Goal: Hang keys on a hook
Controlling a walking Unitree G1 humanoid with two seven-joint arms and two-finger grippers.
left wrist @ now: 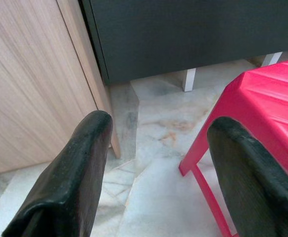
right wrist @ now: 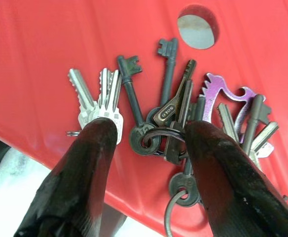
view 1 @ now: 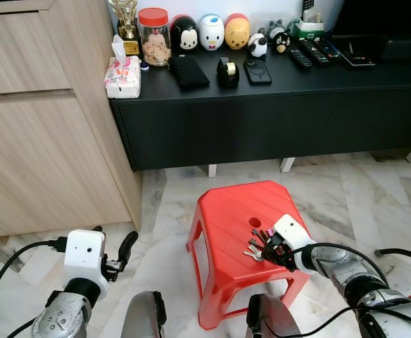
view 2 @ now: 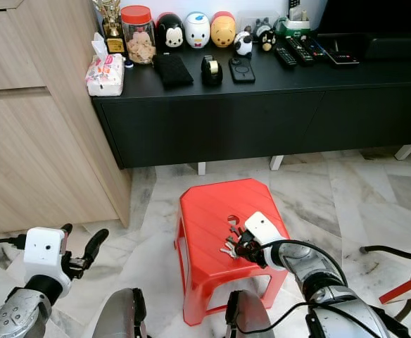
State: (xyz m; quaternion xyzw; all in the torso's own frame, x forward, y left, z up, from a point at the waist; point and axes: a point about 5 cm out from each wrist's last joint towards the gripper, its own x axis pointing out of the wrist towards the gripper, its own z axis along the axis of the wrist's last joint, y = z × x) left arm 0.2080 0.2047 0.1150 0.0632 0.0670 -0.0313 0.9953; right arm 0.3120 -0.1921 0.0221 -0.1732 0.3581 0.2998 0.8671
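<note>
A bunch of several keys [right wrist: 168, 113] on a dark ring lies on the top of a red plastic stool [view 1: 223, 208], near its round hole [right wrist: 197, 28]. The bunch mixes silver and dark keys and one purple charm. My right gripper [view 1: 265, 246] hangs just over the keys [view 1: 255, 250], open, with one black finger [right wrist: 92, 163] on each side of the ring. It holds nothing. My left gripper [view 1: 114, 243] is low at the left beside the stool, open and empty, pointing at the floor [left wrist: 154, 148] between cabinet and stool.
A tall wooden cabinet [view 1: 43, 120] stands at the left. Behind the stool runs a low black console [view 1: 276, 113] carrying a jar, toys, remotes and a tissue pack. Marble floor [view 1: 360, 197] surrounds the stool. Cables [view 1: 402, 253] lie at the right.
</note>
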